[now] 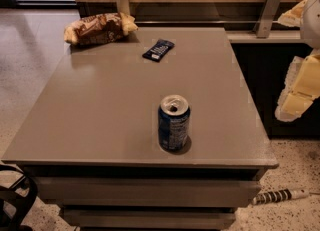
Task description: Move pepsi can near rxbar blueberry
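The pepsi can (173, 123) stands upright near the front edge of the grey table (100, 105); it is dark blue with white markings and an opened silver top. The rxbar blueberry (158, 50), a flat dark navy wrapper with white lettering, lies near the table's back edge, well behind the can. My gripper (299, 92), white and pale yellow, hangs at the right edge of the view, beyond the table's right side and apart from the can. It holds nothing that I can see.
A brown and tan snack bag (98, 27) lies at the back left corner of the table. A wall rail with metal brackets (268, 12) runs behind. A striped cable (280, 195) lies on the floor at the lower right. A black chair part (12, 200) is at the lower left.
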`<state>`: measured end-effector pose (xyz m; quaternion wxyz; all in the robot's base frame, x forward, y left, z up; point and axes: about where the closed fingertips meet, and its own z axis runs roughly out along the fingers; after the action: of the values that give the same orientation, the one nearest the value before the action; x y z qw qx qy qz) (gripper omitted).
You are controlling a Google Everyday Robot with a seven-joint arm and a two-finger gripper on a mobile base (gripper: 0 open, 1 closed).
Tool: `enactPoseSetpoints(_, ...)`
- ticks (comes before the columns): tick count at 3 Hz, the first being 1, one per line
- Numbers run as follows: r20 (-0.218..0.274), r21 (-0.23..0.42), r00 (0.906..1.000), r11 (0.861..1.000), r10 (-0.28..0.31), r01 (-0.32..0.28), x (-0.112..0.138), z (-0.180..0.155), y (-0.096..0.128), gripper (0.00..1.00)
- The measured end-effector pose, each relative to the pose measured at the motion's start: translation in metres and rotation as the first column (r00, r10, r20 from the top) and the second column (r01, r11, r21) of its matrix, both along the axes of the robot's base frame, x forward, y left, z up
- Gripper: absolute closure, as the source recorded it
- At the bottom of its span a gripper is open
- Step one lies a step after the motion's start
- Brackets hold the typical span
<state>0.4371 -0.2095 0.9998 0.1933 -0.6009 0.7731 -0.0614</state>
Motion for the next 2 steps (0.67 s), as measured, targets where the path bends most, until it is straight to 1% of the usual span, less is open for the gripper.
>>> enactPoseSetpoints(1,0.0,0.0,1.0,1.0,0.0,0.0,0.0,0.0001,0.0,0.0)
enactPoseSetpoints(2,-0.007,0.051,0.9998,0.998,0.021,-0.02,-0.0032,-0.0054,0.002,0.0)
